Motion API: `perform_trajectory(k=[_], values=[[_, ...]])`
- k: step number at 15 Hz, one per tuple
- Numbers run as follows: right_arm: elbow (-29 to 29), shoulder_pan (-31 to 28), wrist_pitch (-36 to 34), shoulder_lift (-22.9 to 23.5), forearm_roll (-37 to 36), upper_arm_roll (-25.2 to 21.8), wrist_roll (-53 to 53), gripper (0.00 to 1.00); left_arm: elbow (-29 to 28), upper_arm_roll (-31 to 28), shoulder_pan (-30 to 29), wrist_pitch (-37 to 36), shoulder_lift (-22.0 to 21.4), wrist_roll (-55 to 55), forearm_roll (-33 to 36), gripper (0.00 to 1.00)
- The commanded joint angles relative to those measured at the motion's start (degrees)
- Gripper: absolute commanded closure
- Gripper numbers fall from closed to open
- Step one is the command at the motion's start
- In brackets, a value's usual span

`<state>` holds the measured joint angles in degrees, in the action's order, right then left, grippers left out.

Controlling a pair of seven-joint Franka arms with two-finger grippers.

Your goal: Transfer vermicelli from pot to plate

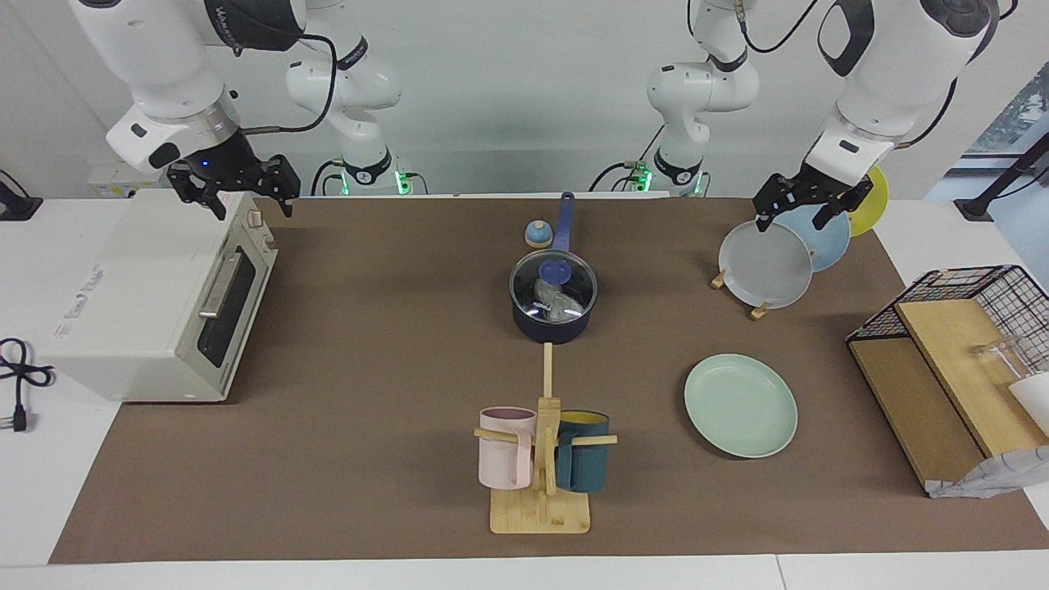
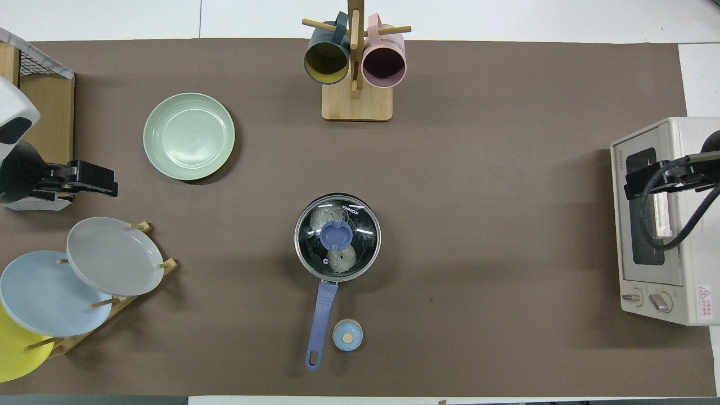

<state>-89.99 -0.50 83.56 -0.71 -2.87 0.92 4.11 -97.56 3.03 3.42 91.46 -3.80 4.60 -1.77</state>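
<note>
The dark navy pot [image 1: 553, 324] stands mid-table with its long blue handle [image 2: 320, 323] pointing toward the robots. A glass lid with a blue knob [image 2: 336, 235] covers it. The whitish vermicelli [image 2: 343, 259] shows through the lid, inside the pot [image 2: 301, 256]. The mint-green plate [image 1: 742, 406] lies bare, farther from the robots than the pot and toward the left arm's end; it also shows in the overhead view [image 2: 188, 136]. My left gripper [image 1: 791, 220] is open over the plate rack. My right gripper [image 1: 250, 205] is open over the toaster oven.
A toaster oven [image 1: 164, 303] stands at the right arm's end. A rack holds grey [image 1: 766, 264], light blue and yellow plates. A wooden mug tree [image 1: 541, 508] with pink and teal mugs is farther out than the pot. A small blue knob-like object [image 1: 538, 235] lies beside the handle. A wire-and-wood shelf [image 1: 951, 369] stands at the left arm's end.
</note>
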Motion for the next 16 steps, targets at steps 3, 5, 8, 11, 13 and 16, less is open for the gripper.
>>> perform_trajectory(k=[3, 5, 8, 11, 13, 16], values=[[0.0, -0.5, -0.7, -0.4, 0.4, 0.2, 1.7, 0.00, -0.7, 0.1, -0.6, -0.2, -1.1, -0.9, -0.2, 0.00], [0.1, -0.4, -0.4, -0.3, 0.4, 0.6, 1.7, 0.00, -0.8, 0.1, -0.6, -0.2, -1.1, -0.9, -0.2, 0.00], [0.1, -0.3, 0.0, -0.3, 0.4, 0.7, 1.4, 0.00, -0.8, 0.1, -0.6, -0.2, -1.1, -0.9, -0.2, 0.00], [0.0, 3.0, -0.1, -0.3, 0.4, 0.7, 0.5, 0.00, -0.8, 0.1, -0.6, -0.2, -1.1, -0.8, -0.2, 0.00], [0.0, 7.2, -0.2, 0.2, 0.4, 0.7, -5.1, 0.00, -0.8, 0.1, -0.6, -0.2, -1.1, -0.9, -0.2, 0.00], [0.6, 14.5, 1.9, 2.3, 1.1, 0.7, -13.9, 0.00, -0.8, 0.1, -0.6, -0.2, -1.1, -0.9, -0.2, 0.00]])
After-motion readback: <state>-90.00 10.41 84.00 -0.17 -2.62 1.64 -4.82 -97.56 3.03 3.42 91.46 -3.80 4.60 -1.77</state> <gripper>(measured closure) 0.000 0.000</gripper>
